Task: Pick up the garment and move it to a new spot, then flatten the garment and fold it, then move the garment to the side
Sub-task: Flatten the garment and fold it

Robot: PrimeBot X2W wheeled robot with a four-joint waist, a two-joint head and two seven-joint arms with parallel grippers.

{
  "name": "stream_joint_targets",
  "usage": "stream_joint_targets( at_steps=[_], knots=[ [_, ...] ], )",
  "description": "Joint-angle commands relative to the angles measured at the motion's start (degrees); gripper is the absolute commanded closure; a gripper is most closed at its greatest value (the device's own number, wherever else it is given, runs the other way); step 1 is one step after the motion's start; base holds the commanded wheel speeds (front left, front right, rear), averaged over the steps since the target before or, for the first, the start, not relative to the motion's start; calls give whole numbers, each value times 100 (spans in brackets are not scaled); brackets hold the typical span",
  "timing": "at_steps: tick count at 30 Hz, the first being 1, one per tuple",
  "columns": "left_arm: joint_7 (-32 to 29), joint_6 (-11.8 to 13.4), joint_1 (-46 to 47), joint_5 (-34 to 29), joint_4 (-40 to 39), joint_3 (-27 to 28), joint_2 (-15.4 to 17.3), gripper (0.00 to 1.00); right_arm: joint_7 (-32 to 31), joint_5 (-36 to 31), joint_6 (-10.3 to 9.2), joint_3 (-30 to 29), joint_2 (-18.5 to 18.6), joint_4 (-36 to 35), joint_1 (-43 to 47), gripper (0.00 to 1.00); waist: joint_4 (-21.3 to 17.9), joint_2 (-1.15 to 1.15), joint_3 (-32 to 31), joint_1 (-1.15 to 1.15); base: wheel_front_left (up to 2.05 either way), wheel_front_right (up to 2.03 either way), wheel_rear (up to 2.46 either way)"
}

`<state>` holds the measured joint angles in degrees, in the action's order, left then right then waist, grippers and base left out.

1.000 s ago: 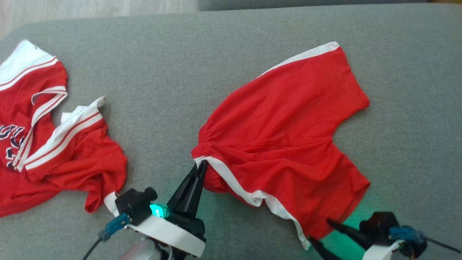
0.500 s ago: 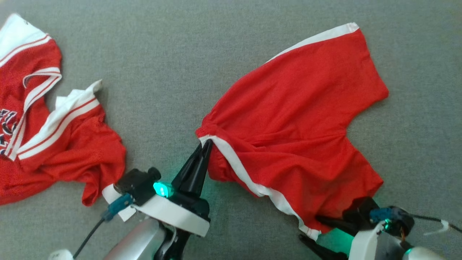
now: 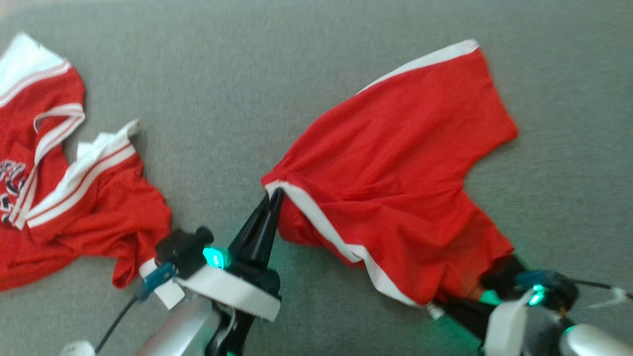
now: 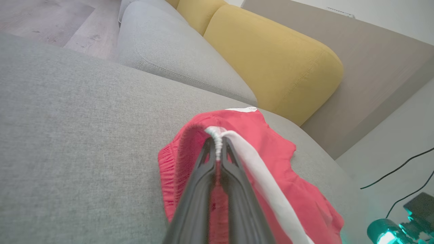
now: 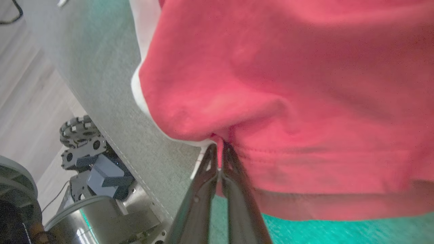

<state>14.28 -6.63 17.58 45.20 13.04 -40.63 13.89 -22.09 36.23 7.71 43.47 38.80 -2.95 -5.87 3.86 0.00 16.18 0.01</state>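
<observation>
We take this to be the first step: the shorts [image 3: 395,163] are gripped at two points and half raised, ready to be carried to a new spot. Flattening and folding are not yet begun.

The left pincer [image 3: 273,198] is clenched on the near left corner, with the bunched white trim nipped between its tips in the left wrist view. The right pincer [image 5: 219,149] is clenched on the near right hem, with red cloth hanging over its fingers. The near edge sags between the two grips. The far leg lies on the grey cushion [image 3: 222,74], well apart from the jersey [image 3: 74,207] at the left.

The left forearm rises from the lower left of the head view, its fingers slanting up and to the right. The right arm enters from the lower right, its fingers pointing left under the cloth.

Next, we think, both arms must lift and travel together, staying far enough apart to hold the edge taut so that neither corner slips out.
</observation>
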Motion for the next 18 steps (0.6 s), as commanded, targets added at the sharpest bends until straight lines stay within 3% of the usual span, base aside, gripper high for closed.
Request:
stream_joint_targets(
  at_steps=[1,9,18],
  knots=[
    [57,-33,-46,38,-153,211,106,100,82,41,-22,-131,178,-71,108,100,-157,0,-309,-1,0,0,0],
    [61,34,-670,191,-473,334,306,100,442,410,-22,-1420,507,-683,724,100,-445,0,-1166,-1,0,0,0],
    [-180,182,-1081,378,-1271,311,545,100,155,554,-22,-3246,628,-1540,1591,100,-607,0,-1716,-1,0,0,0]
  ],
)
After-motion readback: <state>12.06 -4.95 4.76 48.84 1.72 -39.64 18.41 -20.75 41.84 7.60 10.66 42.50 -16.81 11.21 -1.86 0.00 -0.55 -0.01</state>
